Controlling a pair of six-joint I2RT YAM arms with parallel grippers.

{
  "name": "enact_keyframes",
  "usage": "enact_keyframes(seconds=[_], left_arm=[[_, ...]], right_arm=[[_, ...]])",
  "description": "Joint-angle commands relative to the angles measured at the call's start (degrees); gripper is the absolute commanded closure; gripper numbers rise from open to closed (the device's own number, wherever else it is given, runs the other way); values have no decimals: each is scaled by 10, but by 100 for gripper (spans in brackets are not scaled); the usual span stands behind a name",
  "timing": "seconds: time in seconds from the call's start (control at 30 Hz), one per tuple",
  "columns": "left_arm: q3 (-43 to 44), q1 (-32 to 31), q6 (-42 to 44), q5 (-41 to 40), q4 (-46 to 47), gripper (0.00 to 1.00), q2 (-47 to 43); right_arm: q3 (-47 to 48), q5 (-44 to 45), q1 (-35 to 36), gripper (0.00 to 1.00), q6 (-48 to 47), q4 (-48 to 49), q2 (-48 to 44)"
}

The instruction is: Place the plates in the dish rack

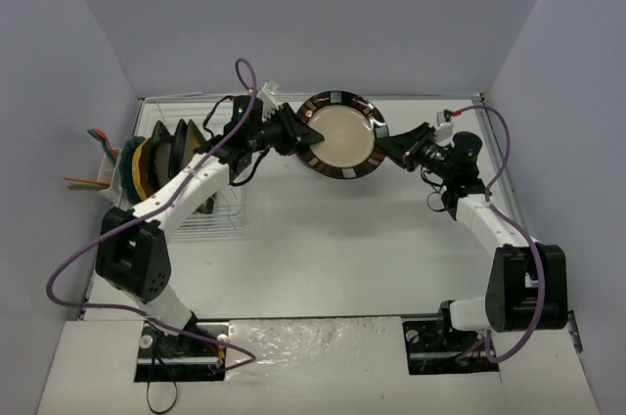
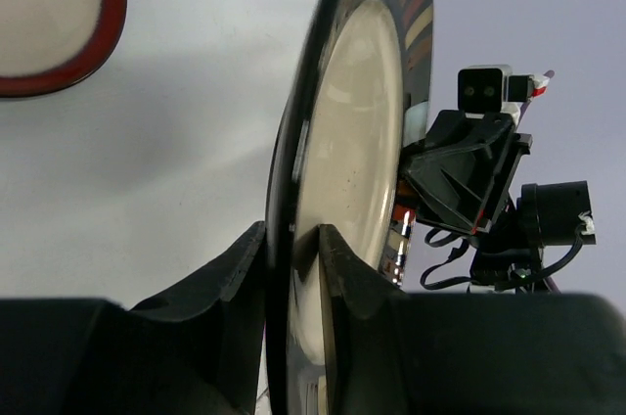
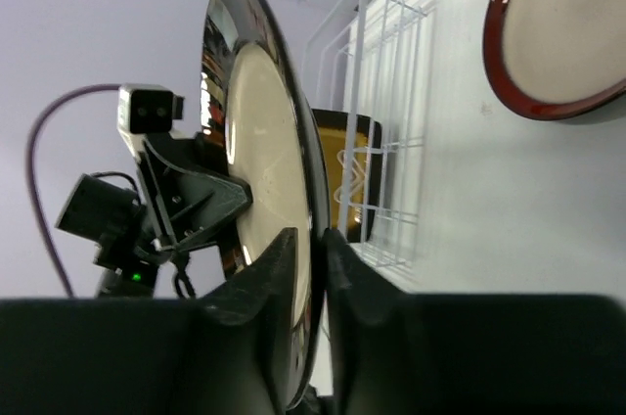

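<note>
— Overhead?
— The dark-rimmed plate [image 1: 342, 136] hangs between both arms, right of the dish rack [image 1: 210, 214]. The left gripper [image 1: 305, 134] pinches its left rim, the right gripper [image 1: 383, 146] its right rim.
— Left wrist?
— The rim sits clamped between both fingers [image 2: 240, 258]. A red-rimmed plate [image 2: 49, 23] lies on the table [image 2: 196, 92] beyond.
— Right wrist?
— Fingers [image 3: 259, 278] squeeze the rim, with the rack behind.

Left hand [image 2: 291, 236] clamps plate [image 2: 352, 141]; firmly, apparently.

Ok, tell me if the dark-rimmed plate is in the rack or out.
Out. The left end effector and right end effector pinch the plate by opposite rims, apart from the dish rack.
</note>
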Motion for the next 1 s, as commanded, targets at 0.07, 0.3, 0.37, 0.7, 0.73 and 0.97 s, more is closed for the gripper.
enact_keyframes(seconds=[0.07, 0.3, 0.37, 0.7, 0.73, 0.97], left_arm=[[25, -1, 82, -27, -33, 100, -67], [60, 10, 169, -61, -121, 100, -105], [80, 17, 198, -76, -167, 100, -113], [201, 63, 445, -359, -441, 100, -153], [211, 68, 459, -382, -454, 100, -154], [261, 98, 552, -509, -504, 100, -141]], right_arm=[[54, -2, 11, 29, -149, -104, -77], [63, 41, 8, 5, -253, -251, -95], [57, 47, 7, 4, -264, -259, -99], [63, 64, 6, 1, -311, -314, -115], [62, 64, 6, 1, -312, -315, -115], [53, 62, 6, 0, -313, -318, -116]])
